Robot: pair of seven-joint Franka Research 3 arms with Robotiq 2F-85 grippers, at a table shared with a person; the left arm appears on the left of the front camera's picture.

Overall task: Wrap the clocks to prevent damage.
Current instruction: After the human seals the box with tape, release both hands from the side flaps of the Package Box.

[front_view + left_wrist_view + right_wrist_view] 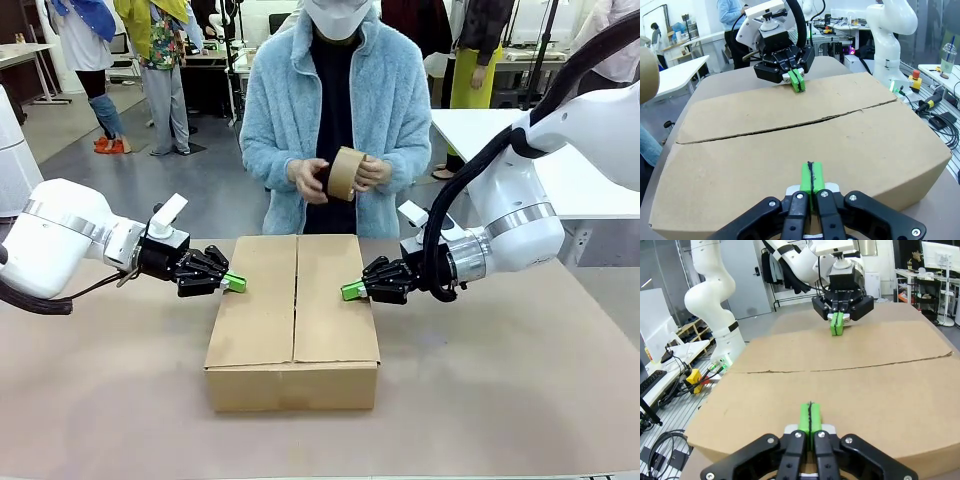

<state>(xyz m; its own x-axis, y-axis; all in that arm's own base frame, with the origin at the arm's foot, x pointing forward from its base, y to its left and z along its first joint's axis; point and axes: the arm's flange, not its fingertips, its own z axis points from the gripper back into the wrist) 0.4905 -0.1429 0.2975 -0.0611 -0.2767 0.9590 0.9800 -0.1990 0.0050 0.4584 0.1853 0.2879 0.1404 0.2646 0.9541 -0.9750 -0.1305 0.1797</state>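
A closed cardboard box (293, 310) sits in the middle of the brown table (100, 400). Its two top flaps meet in a seam that runs from the robot's side of the box to the person's side. What lies inside the box is hidden under the flaps.

The left gripper (236, 283) reaches the box from its left side. Its green pads (811, 177) are pressed flat together with nothing between them, and their tips lie over the left edge of the box top. The right gripper (351, 291) mirrors it at the right edge of the box top, its pads likewise pressed together and holding nothing. Whether either pair of tips touches the cardboard or sits just above it cannot be told. The two grippers point at each other across the box, with the seam between them.

Behind the far side of the box stands a person in a light blue fleece, holding a roll of brown tape (346, 173) in both hands above the box.
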